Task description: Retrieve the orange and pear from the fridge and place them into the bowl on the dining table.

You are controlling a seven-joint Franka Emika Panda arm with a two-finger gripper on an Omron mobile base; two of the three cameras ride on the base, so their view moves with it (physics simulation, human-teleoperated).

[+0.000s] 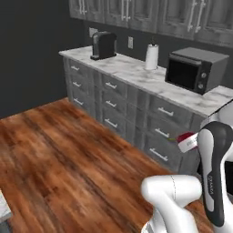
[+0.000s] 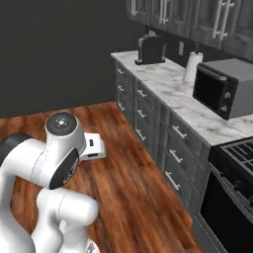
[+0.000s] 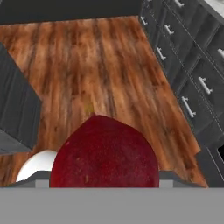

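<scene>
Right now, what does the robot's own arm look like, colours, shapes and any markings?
The arm is built of glossy white rounded segments with dark, nearly black joint sections. One joint cap is a grey disc with a small centre mark. A dark band carries faint, unreadable lettering. The boxy white hand has small dark spots. No loose cables show.

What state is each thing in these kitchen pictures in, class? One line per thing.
gripper: closed around the red fruit
microwave: door shut
counter drawers: all shut
wall cabinets: doors shut
paper towel roll: standing upright
oven: door shut
</scene>
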